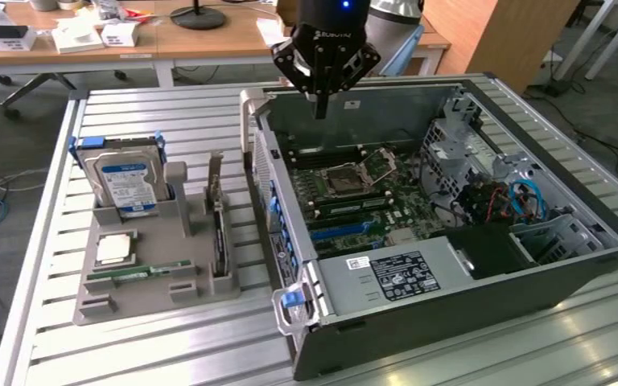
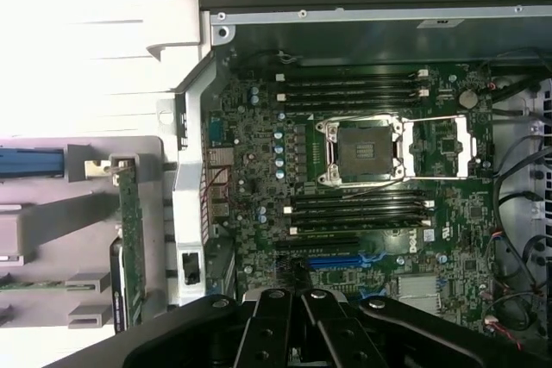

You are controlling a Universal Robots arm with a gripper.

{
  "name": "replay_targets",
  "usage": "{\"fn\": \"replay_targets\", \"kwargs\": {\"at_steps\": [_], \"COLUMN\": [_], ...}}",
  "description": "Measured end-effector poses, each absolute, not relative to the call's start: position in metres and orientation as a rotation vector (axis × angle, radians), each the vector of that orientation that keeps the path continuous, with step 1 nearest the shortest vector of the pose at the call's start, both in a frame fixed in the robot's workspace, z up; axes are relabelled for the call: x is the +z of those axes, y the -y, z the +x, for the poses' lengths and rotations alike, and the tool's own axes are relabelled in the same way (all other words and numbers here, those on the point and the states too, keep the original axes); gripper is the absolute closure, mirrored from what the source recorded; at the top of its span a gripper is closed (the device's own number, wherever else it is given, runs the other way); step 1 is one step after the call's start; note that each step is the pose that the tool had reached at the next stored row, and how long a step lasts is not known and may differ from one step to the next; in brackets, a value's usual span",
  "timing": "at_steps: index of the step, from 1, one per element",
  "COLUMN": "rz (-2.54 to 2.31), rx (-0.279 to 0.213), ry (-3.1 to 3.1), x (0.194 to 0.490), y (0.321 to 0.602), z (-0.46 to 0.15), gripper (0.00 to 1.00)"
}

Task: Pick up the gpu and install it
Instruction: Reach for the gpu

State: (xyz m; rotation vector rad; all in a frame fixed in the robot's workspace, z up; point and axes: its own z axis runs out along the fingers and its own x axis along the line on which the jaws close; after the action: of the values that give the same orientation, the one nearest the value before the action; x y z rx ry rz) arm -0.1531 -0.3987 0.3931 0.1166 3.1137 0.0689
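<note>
The gripper (image 1: 320, 108) is seen in the upper middle of the exterior frame, hanging over the far edge of the open computer case (image 1: 566, 265). Its fingers are clenched together to a single point, and nothing is gripped between them. They are held above the motherboard (image 1: 363, 201), clear of the components.

The gpu (image 1: 218, 217) is not grasped. It is stood on edge in a slot of the grey holder tray (image 1: 138, 301), in the left-centre of the exterior frame, with its metal bracket at the far end. It is set just outside the case's side wall, so the wall lies between the card and the gripper. The card is placed lower in the frame and towards the exterior view's left of the fingers, well apart from them.

In the wrist view the closed gripper (image 2: 297, 316) is shown over the motherboard near a blue expansion slot (image 2: 345, 260), and the gpu (image 2: 131, 230) is seen edge-on in the tray beyond the case wall.

A blue-labelled hard drive (image 1: 126, 181) is stood upright in the same tray, and a green memory stick (image 1: 138, 273) is laid flat nearer the frame's bottom.
</note>
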Motion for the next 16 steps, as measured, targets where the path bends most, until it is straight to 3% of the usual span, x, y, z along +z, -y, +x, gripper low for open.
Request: {"fn": "replay_targets", "kwargs": {"at_steps": [16], "rz": [0.117], "rx": [0.069], "ry": [-3.114], "x": [0.393], "y": [0.398], "z": [-0.175], "gripper": [0.89]}}
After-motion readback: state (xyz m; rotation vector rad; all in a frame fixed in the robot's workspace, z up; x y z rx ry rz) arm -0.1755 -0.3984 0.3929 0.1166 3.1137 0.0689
